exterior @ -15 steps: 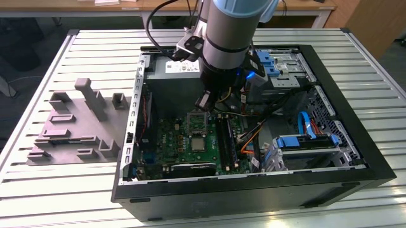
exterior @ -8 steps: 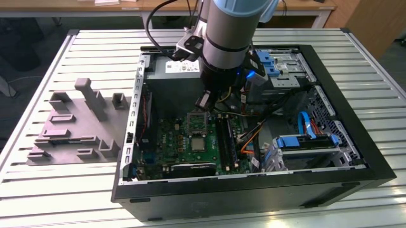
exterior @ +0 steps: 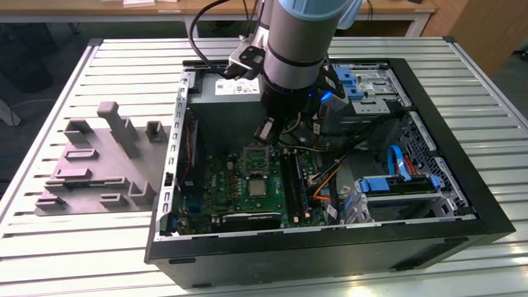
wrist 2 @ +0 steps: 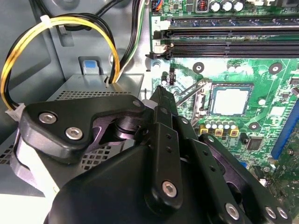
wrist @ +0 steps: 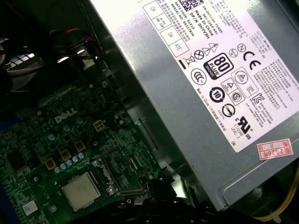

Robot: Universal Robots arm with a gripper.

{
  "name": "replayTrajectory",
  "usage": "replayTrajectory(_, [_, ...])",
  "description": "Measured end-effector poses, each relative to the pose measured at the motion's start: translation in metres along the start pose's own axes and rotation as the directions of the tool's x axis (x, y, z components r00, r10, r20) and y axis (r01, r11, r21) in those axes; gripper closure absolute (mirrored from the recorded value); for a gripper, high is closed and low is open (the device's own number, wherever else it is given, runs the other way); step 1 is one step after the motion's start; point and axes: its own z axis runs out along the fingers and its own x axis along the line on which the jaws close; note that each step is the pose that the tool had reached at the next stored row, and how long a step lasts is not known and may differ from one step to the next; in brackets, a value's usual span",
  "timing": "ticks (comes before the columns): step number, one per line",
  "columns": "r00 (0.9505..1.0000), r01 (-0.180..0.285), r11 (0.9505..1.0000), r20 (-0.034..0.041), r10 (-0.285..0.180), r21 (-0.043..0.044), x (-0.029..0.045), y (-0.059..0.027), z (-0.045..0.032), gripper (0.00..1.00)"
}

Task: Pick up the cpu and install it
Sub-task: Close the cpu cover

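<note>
cpu [wrist 2: 229,100] seated in motherboard [wrist 2: 261,74] socket

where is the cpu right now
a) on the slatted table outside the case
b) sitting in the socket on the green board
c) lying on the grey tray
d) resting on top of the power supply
b: the cpu sits square in the green board's socket, with the hand close beside it.

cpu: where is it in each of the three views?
Exterior view: cpu seated in the socket on the green motherboard, below the arm.
Second wrist view: cpu, beyond the hand.
First wrist view: cpu beside the raised socket frame.
Shared landmark: the socket frame, hinged open next to it.
</note>
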Motion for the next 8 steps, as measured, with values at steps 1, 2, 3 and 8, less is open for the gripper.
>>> replayTrajectory(1, [1.0, 0.001, 1.0, -0.0003, -0.001, 0.0, 0.0, 0.0, -0.0001, 0.89])
replayTrajectory(2, [1.0, 0.002, 1.0, -0.0005, -0.002, 0.0, 0.0, 0.0, -0.0002, 0.89])
replayTrajectory(3, [1.0, 0.003, 1.0, -0.0008, -0.003, 0.0, 0.0, 0.0, -0.0003, 0.89])
replayTrajectory(8, [1.0, 0.007, 1.0, -0.002, -0.007, -0.0005, 0.0, 0.0001, -0.0007, 0.89])
